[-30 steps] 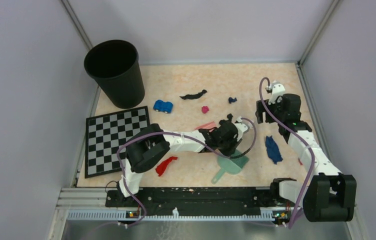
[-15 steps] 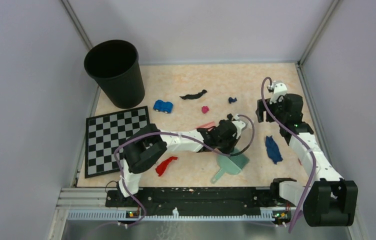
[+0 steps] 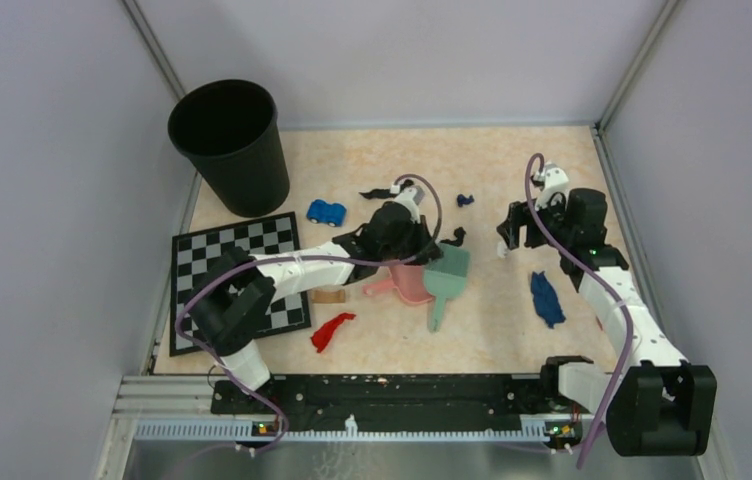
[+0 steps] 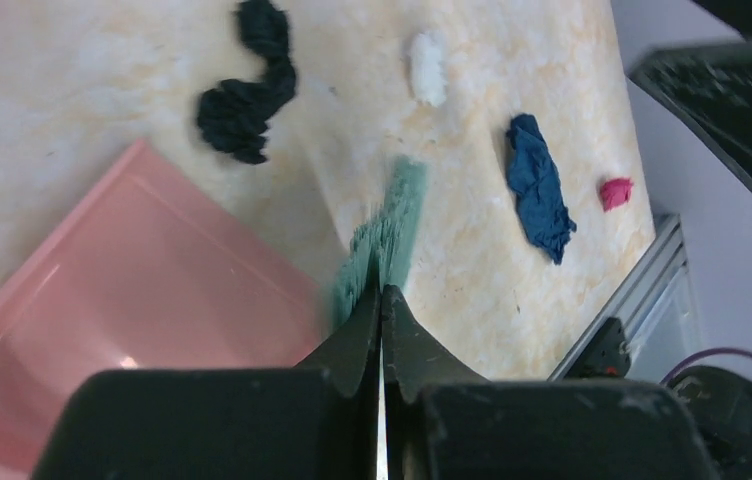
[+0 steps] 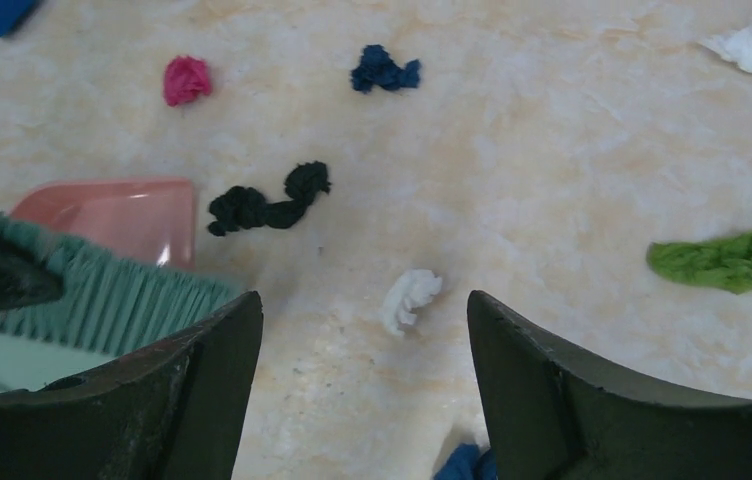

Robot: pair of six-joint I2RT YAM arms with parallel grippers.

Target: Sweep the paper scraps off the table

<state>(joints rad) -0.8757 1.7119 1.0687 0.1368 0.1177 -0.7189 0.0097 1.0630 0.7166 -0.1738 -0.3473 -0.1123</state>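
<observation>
My left gripper [image 3: 424,250] is shut on the edge of the green brush [image 3: 449,272], which also shows edge-on at its fingertips in the left wrist view [image 4: 390,225]. The pink dustpan [image 3: 409,284] lies just left of the brush on the table [image 3: 352,160]. A black scrap [image 5: 267,205] lies just past the dustpan's mouth. My right gripper [image 5: 362,297] is open and empty, over a white scrap [image 5: 410,296]. Other scraps lie about: a long black one [image 3: 387,190], small dark blue [image 3: 465,200], large blue [image 3: 547,298], red [image 3: 332,330], magenta [image 5: 187,80].
A black bin [image 3: 227,145] stands at the back left. A chequered board [image 3: 237,280] lies under the left arm, with a blue toy car [image 3: 327,212] behind it. A green scrap [image 5: 722,260] and a brown piece [image 3: 329,296] also lie on the table.
My left arm has swung left and back, and the green brush has moved with it. The pink dustpan now shows beside it. My right gripper has tipped slightly left and down.
</observation>
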